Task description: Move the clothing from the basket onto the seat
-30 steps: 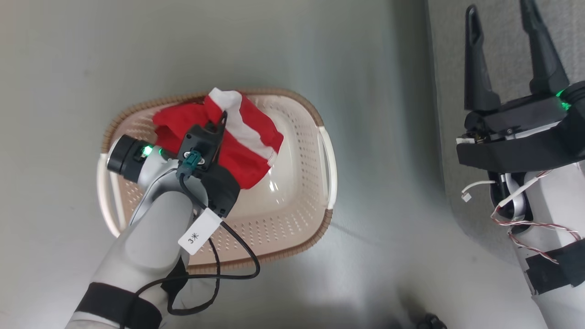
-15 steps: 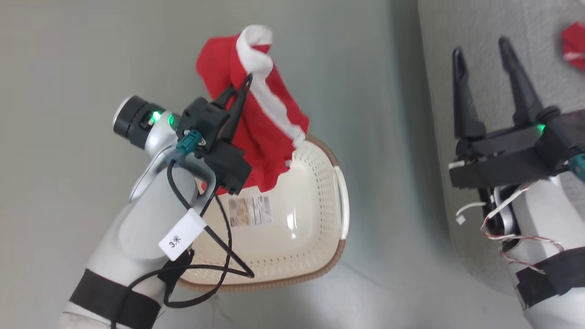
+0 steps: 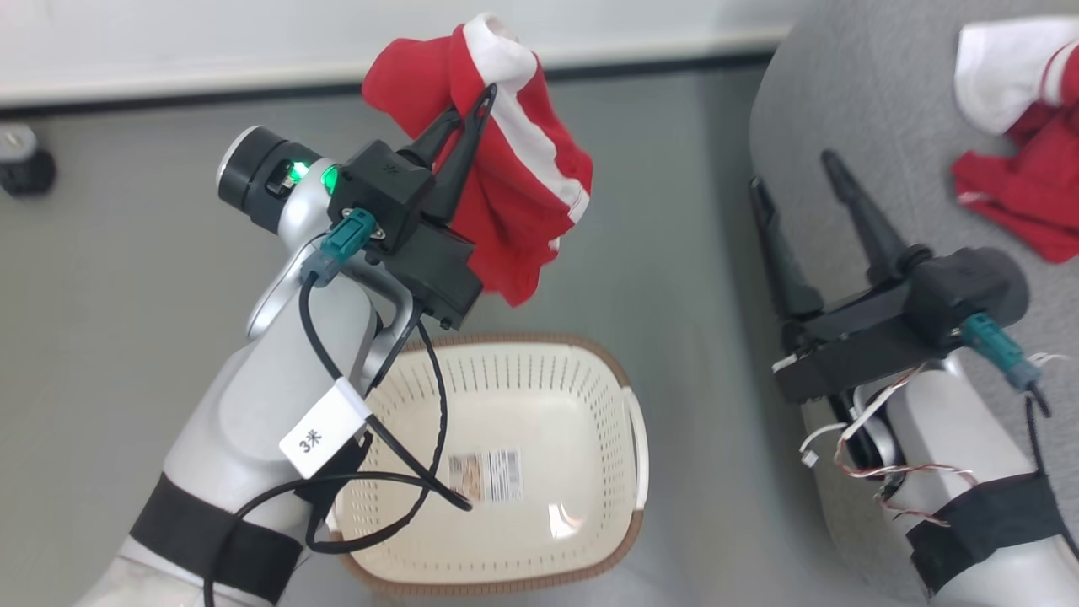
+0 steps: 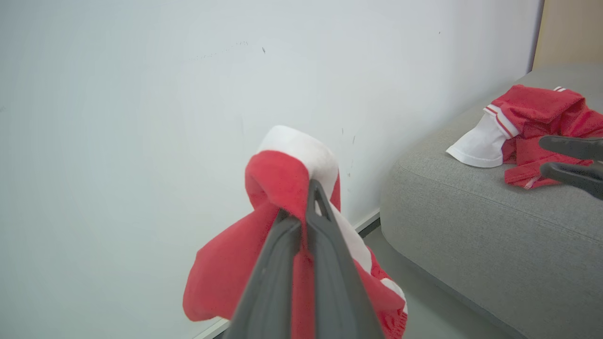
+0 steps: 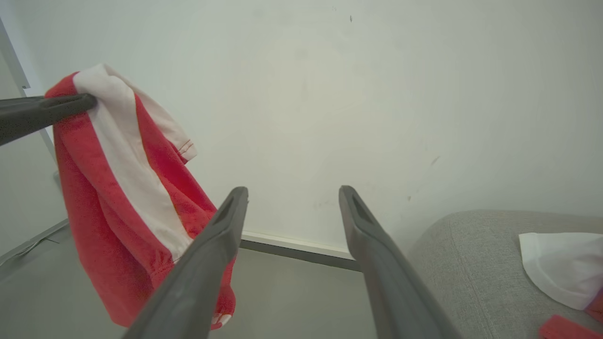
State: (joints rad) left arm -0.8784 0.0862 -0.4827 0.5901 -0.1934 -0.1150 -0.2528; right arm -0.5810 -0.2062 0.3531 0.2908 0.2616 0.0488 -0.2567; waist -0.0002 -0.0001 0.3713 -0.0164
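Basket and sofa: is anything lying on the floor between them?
No. In the head view, the grey floor between the basket and the sofa is bare.

head looks down; wrists face wall (image 4: 141,94), sharing seat (image 4: 471,226).

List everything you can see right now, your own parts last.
sofa: one, light grey, on the right
basket: one, cream with brown rim, on the floor, no clothing inside
label: one, white, printed, on the basket's bottom
heap of clothing: one, red and white, on the sofa
held garment: one, red with white stripe, raised in the air
small dark object: one, on the floor by the wall
left hand: dark, shut on the held garment
right hand: dark, open, empty, by the sofa's edge
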